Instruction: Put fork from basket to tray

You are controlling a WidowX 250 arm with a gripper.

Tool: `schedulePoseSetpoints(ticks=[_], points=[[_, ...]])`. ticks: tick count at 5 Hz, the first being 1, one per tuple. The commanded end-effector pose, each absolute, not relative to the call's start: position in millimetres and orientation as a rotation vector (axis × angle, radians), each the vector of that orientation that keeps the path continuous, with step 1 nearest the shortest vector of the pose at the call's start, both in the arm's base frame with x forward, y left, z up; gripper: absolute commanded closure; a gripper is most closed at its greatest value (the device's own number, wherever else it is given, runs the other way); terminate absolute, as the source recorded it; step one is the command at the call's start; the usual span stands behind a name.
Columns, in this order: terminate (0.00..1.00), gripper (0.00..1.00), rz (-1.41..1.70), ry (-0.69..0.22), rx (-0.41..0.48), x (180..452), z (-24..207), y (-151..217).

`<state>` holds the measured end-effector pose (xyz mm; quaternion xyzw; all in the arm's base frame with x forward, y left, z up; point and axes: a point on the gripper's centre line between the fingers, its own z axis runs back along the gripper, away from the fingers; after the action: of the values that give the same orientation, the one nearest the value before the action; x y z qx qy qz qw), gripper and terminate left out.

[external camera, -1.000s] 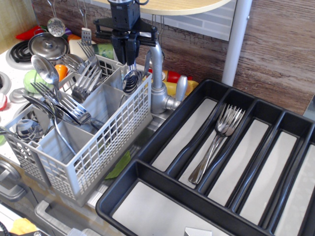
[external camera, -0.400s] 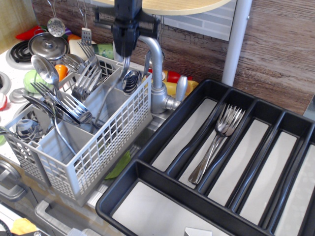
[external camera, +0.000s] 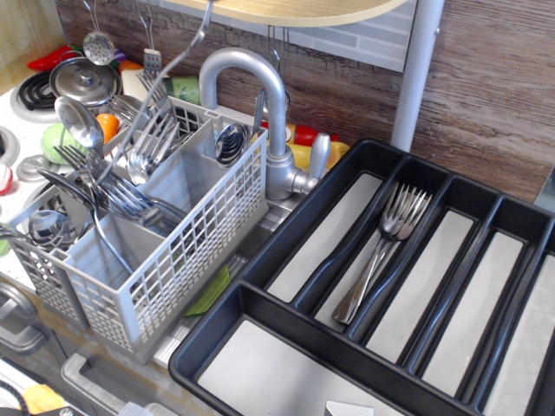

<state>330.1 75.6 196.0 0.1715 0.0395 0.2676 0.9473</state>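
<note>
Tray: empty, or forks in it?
Not empty. A few forks lie stacked in one long compartment of the tray, tines toward the back wall.

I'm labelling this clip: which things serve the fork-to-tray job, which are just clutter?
Job: slim shiny steel fork, raised aslant; light grey lattice plastic basket; large black compartmented plastic tray.
Clutter: curved silver metal tap; round-bowled steel ladle.

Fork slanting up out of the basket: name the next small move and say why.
Probably a lift straight up, until the lower end clears the basket's rim. The fork runs from the picture's top edge down to the other cutlery in the basket, so swinging toward the tray now might snag. The gripper is out of view.
</note>
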Motion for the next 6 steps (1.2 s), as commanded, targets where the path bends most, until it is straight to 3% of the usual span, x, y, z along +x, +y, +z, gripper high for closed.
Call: schedulePoseSetpoints(ticks=[1,4,5,6], points=[[0.00,1.00,0.703,-0.018,0.397,314.6,258.5,31.2],[0.00,1.00,0.936,-0.039,0.295,379.3,175.2,-38.8],[0.00,1.00,0.970,-0.066,0.180,393.3,151.4,-47.4],[0.00,1.00,0.976,-0.102,0.138,399.9,141.4,-49.6]])
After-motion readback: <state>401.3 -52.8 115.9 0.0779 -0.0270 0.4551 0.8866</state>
